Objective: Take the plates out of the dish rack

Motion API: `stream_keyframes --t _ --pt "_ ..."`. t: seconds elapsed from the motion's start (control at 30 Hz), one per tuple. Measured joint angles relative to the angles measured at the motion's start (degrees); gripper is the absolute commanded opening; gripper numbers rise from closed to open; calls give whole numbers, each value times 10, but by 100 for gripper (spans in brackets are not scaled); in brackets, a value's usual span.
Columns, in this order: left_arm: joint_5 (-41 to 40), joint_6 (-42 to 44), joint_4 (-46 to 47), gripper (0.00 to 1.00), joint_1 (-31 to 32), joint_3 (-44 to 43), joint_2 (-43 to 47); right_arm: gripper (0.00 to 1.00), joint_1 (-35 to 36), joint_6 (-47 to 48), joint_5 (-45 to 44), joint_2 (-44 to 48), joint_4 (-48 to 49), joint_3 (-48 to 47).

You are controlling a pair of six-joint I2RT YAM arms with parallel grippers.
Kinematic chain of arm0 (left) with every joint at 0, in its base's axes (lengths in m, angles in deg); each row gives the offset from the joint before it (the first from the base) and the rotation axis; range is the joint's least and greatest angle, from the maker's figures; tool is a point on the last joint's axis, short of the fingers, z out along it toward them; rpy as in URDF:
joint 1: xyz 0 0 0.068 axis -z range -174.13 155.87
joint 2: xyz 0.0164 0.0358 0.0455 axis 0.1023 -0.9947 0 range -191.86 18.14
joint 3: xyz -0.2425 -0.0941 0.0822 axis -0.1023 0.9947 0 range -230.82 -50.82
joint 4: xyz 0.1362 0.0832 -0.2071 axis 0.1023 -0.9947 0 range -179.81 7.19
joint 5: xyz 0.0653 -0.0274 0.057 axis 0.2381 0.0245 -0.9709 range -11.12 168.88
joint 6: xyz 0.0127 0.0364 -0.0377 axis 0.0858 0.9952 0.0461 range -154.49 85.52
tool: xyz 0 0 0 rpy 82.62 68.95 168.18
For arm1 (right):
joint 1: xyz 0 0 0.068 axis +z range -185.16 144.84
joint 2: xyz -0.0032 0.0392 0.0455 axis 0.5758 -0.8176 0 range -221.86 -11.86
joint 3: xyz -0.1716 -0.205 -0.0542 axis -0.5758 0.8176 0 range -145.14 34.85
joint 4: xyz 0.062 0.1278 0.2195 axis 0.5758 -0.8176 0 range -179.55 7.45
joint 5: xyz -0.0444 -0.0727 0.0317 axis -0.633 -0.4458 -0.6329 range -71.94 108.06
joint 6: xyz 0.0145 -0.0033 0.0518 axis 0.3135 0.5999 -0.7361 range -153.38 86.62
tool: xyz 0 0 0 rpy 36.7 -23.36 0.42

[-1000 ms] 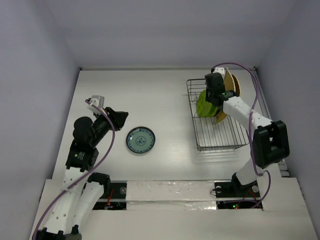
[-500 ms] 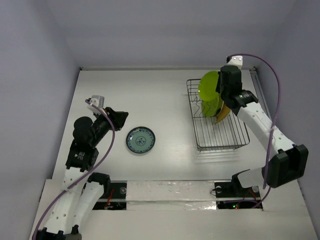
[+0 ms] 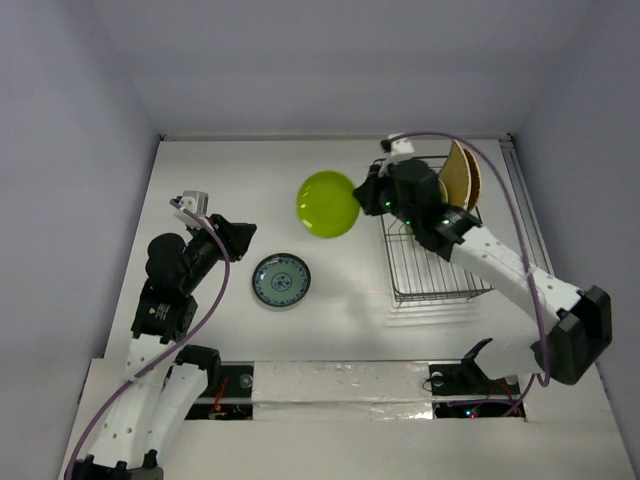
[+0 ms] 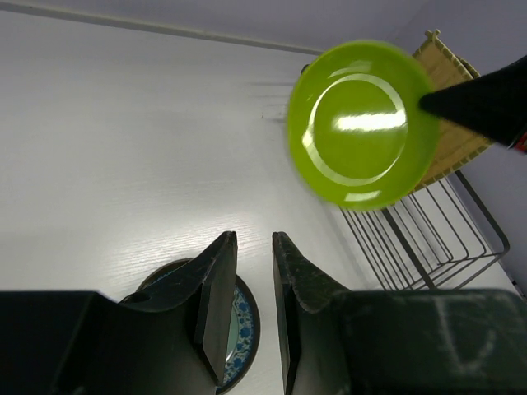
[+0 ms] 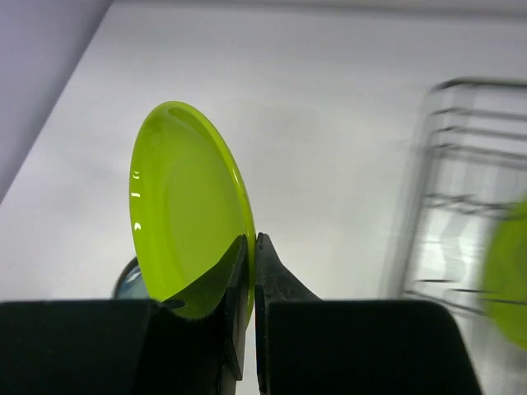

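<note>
Lime-green round plate (image 3: 328, 204) clamped by its rim in right end effector (image 5: 251, 247) | dark wire dish rack (image 3: 440, 280) to its right | left end effector (image 4: 254, 247) slightly parted, empty

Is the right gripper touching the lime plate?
Touching. The right wrist view shows the right gripper clamped on the lime plate at its rim, with no gap.

Room at far left, clutter towards the right
Bare table (image 3: 230, 170) stretches far-left; the blue-green plate (image 3: 281, 281), airborne lime-green plate (image 3: 328, 204) and dish rack (image 3: 445, 295) block centre and right.
</note>
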Motion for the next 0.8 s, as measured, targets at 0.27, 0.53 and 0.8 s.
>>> stream_keyframes --t 0.27,0.53,0.8 --pt "-2 0 0 22 -4 0 0 0 116 -62 111 -137 64 17" --pt "-2 0 0 22 -4 0 0 1 147 -111 162 -227 141 32" --pt "-2 0 0 22 -4 0 1 6 147 -127 160 -286 152 44"
